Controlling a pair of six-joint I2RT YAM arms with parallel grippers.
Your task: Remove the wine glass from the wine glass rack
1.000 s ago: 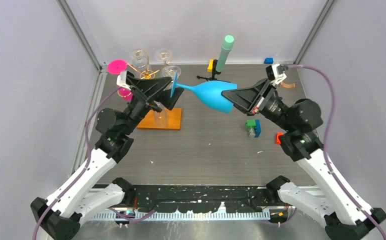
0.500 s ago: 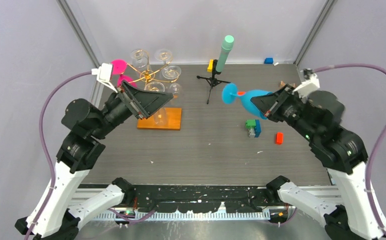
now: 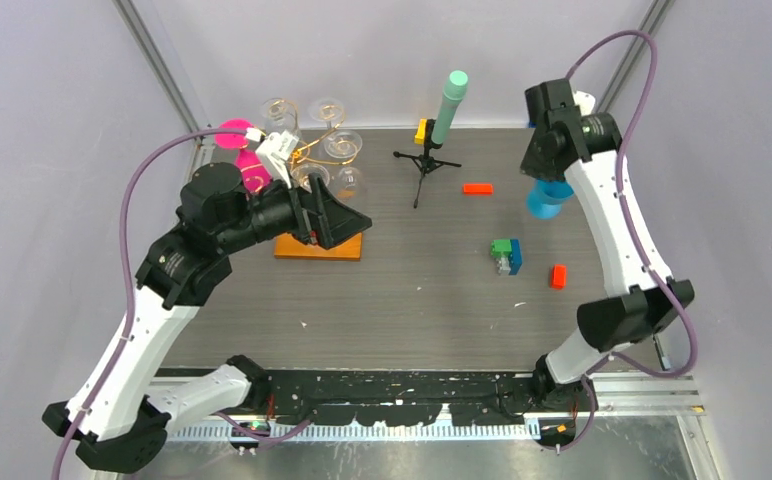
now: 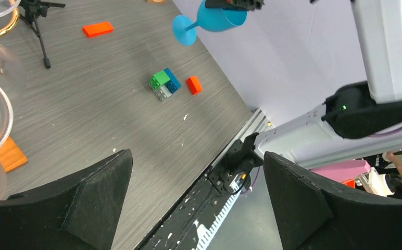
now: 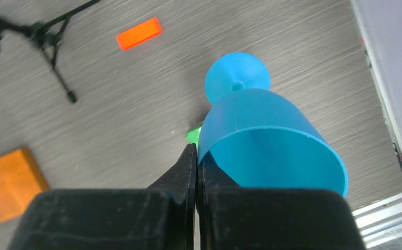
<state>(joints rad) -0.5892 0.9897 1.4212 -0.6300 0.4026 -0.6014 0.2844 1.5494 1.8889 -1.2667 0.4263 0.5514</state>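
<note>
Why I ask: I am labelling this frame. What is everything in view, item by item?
blue wine glass: 1, blue, rim pinched in the right claw, far right
wine glass rack: 1, gold on an orange-brown base, far left
clear glasses: at least 4, clear, on the rack
pink discs: 2, pink, rack's left side
tripod: 1, black, far centre
cylinder: 1, mint green, atop the tripod
yellow block: 1, yellow, behind the tripod
bricks: 2, orange-red, table's right half
block stack: 1, green, blue and grey, right of centre
table: 1, grey wood grain
left claw: open, empty, beside the rack
right claw: shut on the glass
</note>
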